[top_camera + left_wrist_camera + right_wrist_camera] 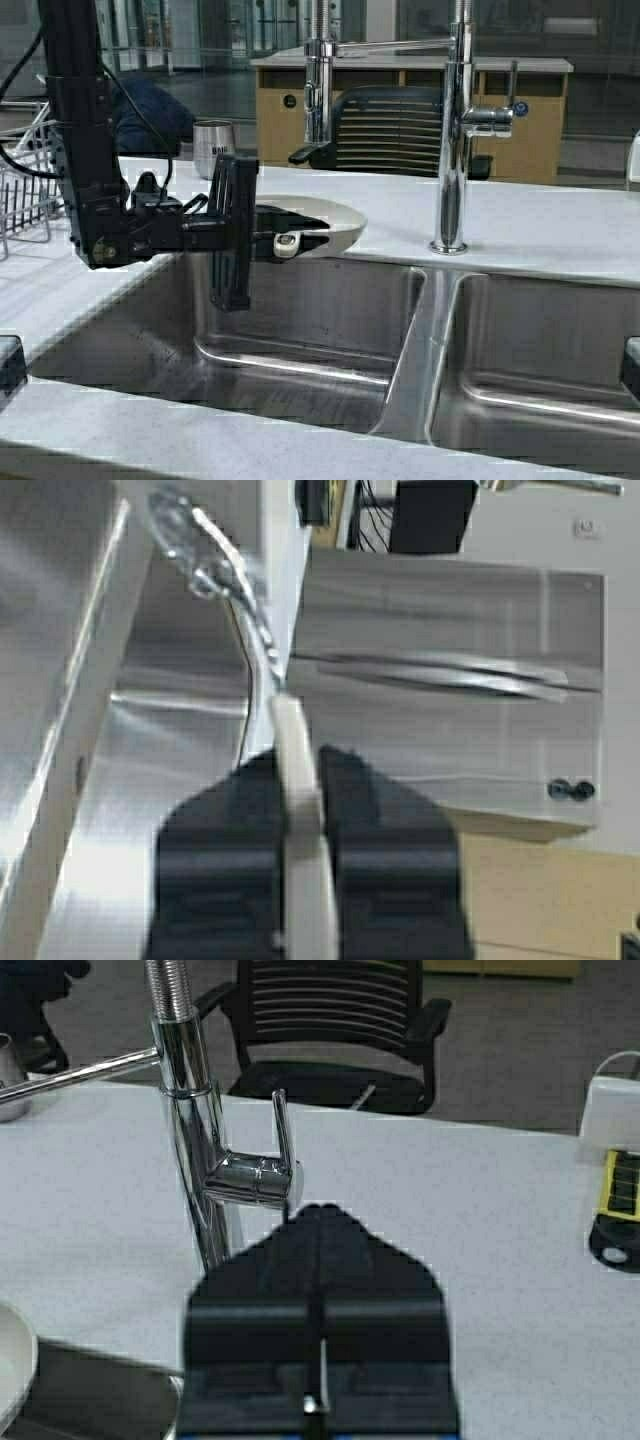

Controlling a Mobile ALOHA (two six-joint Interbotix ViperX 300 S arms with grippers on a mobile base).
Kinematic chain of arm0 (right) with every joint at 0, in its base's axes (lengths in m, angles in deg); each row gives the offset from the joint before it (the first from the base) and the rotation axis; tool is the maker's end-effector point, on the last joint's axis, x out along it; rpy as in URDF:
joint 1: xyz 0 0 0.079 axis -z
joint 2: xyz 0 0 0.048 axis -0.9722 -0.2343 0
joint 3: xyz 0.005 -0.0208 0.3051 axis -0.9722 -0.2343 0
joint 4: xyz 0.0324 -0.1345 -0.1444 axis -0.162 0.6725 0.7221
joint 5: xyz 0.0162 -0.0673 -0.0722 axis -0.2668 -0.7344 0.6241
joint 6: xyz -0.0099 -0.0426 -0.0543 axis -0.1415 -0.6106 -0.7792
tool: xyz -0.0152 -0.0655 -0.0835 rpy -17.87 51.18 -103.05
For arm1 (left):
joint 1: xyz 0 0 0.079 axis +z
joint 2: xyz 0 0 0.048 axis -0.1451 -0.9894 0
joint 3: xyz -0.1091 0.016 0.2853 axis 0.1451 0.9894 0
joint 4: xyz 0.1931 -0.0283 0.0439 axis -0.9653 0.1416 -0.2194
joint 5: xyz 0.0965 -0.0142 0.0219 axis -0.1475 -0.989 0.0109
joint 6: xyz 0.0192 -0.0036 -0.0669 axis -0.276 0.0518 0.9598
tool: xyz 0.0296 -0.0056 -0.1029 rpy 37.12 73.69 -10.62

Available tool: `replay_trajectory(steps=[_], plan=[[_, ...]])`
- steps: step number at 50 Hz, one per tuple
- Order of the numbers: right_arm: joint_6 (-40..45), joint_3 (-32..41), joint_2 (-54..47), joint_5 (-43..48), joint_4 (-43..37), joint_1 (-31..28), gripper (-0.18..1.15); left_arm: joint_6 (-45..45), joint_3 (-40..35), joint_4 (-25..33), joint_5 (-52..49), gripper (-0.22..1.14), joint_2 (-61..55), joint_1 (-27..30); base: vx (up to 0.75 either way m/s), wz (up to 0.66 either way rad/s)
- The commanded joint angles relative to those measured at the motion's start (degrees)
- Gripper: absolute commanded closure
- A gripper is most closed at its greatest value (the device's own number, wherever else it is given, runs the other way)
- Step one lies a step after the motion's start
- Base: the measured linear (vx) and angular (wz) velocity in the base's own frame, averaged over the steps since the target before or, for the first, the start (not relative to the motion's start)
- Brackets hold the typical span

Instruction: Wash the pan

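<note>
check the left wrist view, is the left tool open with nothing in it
No, the left tool is clamped on the cream handle of the pan.

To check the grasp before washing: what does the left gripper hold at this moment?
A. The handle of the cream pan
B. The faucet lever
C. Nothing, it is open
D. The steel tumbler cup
A: the left gripper is shut on the cream handle of the pan, and the left wrist view shows that handle clamped between its fingers.

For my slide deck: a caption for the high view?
Left gripper holds the cream pan by its handle at the counter edge above the left sink basin.
</note>
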Motion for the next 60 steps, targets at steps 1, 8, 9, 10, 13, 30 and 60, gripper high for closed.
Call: replay_trajectory(steps=[1,8,9,10,13,30,60], plan=[[0.0,2.1,-2.1,-0.4,0.1,-0.1,0.91,1.1,0.8,-1.1,2.9,0.89,2.5,-1.6,0.07,0.06],[0.0,3.6,-4.7,-1.7,0.4,-0.1,0.91,1.8,3.0,-1.2,5.6,0.89,2.5,-2.4,0.06,0.04],[0.0,3.8,-5.1,-1.8,0.4,-0.1,0.91,1.8,3.4,-1.3,6.0,0.89,2.5,-2.4,0.04,0.02],[0.0,4.0,-5.4,-1.9,0.4,-0.1,0.91,1.7,3.9,-1.2,6.4,0.89,2.5,-2.4,0.04,0.01],[0.0,4.7,-6.6,-2.0,0.7,-0.1,0.91,1.3,5.2,-1.2,7.4,0.89,2.4,-2.4,0.03,0.00],[0.1,13.5,-20.1,-1.8,2.3,-1.4,0.91,0.1,7.6,-2.7,10.4,0.89,1.3,-2.4,0.01,0.00],[0.7,31.9,-44.7,-6.4,2.3,-3.4,-0.03,-0.1,7.4,-3.3,10.5,0.89,0.6,-2.4,0.00,0.00]])
